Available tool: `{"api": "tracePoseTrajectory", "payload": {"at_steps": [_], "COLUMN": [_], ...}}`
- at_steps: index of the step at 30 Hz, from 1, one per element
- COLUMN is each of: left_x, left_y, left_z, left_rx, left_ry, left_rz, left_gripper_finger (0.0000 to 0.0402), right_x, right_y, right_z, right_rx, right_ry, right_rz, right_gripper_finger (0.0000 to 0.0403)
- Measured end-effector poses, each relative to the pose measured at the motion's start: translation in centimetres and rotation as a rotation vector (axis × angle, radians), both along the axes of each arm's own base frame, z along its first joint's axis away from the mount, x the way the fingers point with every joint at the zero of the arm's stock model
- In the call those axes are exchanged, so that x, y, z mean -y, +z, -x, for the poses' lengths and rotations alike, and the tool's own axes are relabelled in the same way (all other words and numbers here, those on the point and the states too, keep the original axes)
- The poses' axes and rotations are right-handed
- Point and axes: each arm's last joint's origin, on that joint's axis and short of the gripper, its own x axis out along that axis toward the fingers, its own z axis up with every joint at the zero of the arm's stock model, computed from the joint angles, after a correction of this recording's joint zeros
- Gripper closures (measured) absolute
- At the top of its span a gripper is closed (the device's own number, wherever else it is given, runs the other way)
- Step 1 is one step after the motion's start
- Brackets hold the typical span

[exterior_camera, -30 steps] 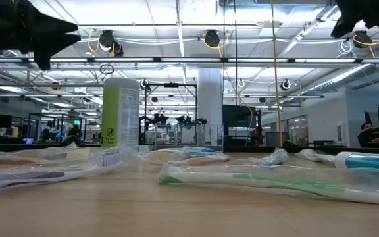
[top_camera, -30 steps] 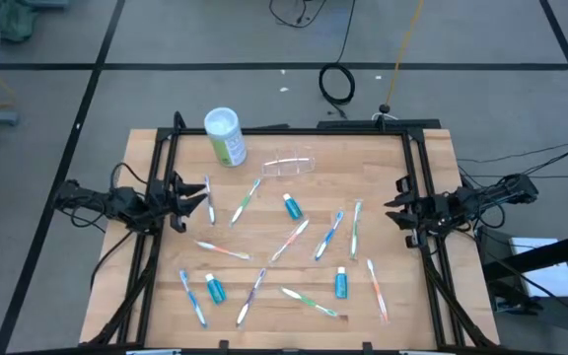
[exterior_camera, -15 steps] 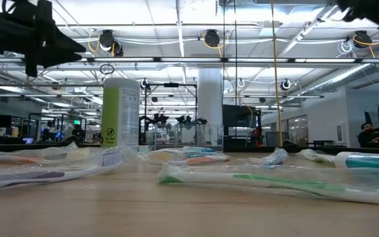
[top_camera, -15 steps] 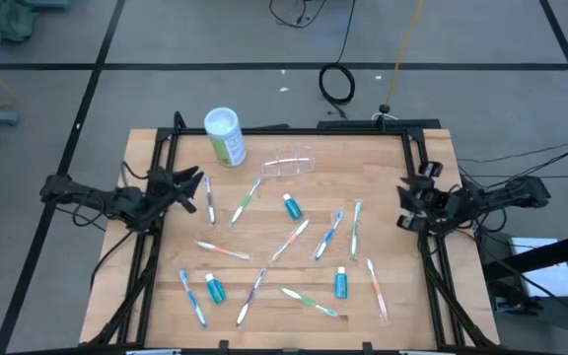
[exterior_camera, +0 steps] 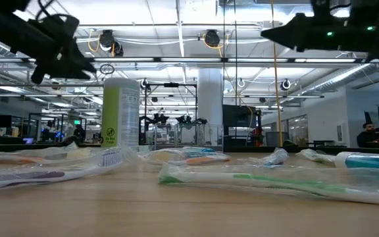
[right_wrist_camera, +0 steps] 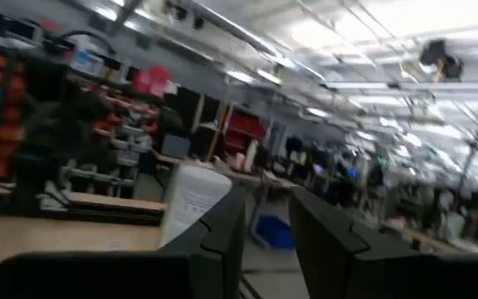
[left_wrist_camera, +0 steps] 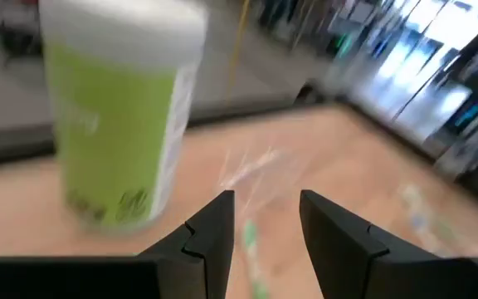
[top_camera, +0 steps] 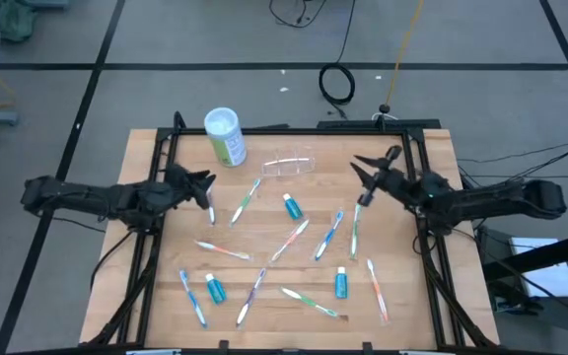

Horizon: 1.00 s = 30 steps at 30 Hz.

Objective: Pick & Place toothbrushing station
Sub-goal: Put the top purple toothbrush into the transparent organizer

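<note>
High view: the toothbrushing station [top_camera: 289, 163], a clear plastic holder, lies at 12 o'clock on the wooden table [top_camera: 432, 148], just right of the green canister [top_camera: 224, 136]. Toothbrushes and small tubes are scattered below. The left gripper [top_camera: 205, 183] hovers at 9 o'clock, empty, fingers slightly parted. The right gripper [top_camera: 373, 163] hovers at 2 o'clock, spread, holding nothing.

Left wrist view: the fingers [left_wrist_camera: 214, 228] stand narrowly apart, canister [left_wrist_camera: 114, 108] and holder [left_wrist_camera: 247, 166] ahead.

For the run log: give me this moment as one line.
left claw: open, empty, over table's left side | right claw: open, empty, right of clear holder | holder: untouched, beside green canister
</note>
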Motion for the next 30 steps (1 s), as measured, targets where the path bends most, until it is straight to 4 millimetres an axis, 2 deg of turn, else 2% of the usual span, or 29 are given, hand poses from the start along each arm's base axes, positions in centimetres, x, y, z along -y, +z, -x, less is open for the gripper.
{"api": "tracePoseTrajectory", "payload": {"at_steps": [3,10,18,30], "left_x": [-0.7,-2.1,-3.3,-4.6], "left_y": [-0.6,-4.3,-6.8,-9.1], "left_z": [-0.3,-0.5,-1.4,-2.8], "left_rx": [-0.072,-0.275,-0.375,-0.456], "left_ry": [0.077,0.292,0.439,0.488], "left_rz": [0.144,0.367,0.469,0.491], "left_gripper_finger": [0.0256,0.0256,0.0256,0.0257], "right_x": [1.0,1.9,1.9,1.9], "right_y": [-1.0,-2.4,-2.4,-2.4], "right_z": [-1.0,-1.8,-1.8,-1.8], "right_rx": [-0.059,-0.109,-0.101,-0.077], "right_ry": [-0.033,-0.053,-0.047,-0.033], "right_rz": [-0.043,-0.119,-0.131,-0.177], "right_gripper_finger": [0.0316,0.0316,0.0316,0.0316]}}
